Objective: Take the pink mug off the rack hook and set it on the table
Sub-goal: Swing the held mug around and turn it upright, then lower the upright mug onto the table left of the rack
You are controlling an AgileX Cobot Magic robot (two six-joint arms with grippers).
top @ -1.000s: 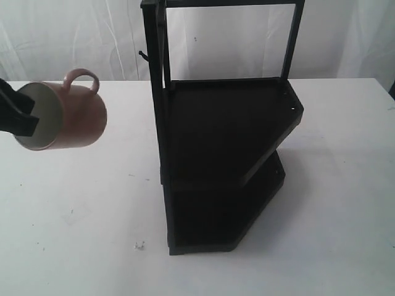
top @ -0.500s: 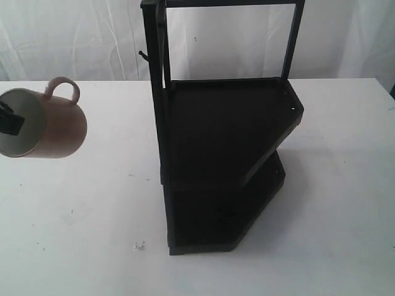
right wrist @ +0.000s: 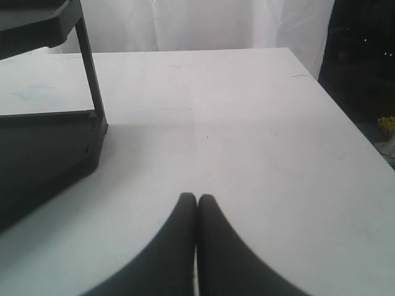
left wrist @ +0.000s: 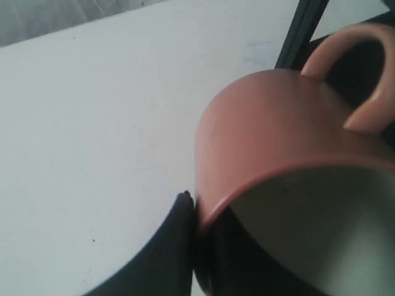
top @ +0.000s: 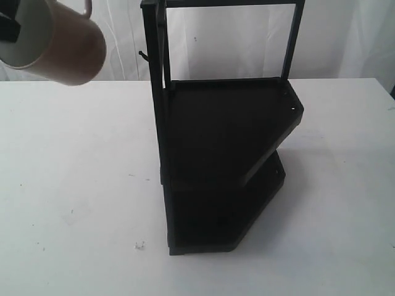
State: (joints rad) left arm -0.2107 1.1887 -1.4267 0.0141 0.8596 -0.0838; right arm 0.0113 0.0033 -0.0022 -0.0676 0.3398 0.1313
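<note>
The pink mug (top: 68,46) hangs in the air at the top left of the exterior view, tipped on its side with its cream inside showing. It is well clear of the rack hook (top: 144,55), a thin peg on the rack's left post. My left gripper (top: 7,24) is shut on the mug's rim. In the left wrist view the pink mug (left wrist: 271,123) fills the right part of the frame, handle away from me, and my left gripper (left wrist: 200,209) has one finger (left wrist: 176,246) outside the wall and one inside. My right gripper (right wrist: 197,198) is shut and empty above the table (right wrist: 234,111).
The tall black two-shelf rack (top: 228,154) stands mid-table, and its base (right wrist: 43,148) also shows in the right wrist view. White table (top: 80,160) lies beneath the mug. A small white scrap (top: 139,246) lies near the rack's front corner. The table's edge (right wrist: 345,117) drops off near my right gripper.
The mug, held by my left gripper, first moved left, then rose to the top left corner of the exterior view. The rack and the right gripper's surroundings look unchanged.
</note>
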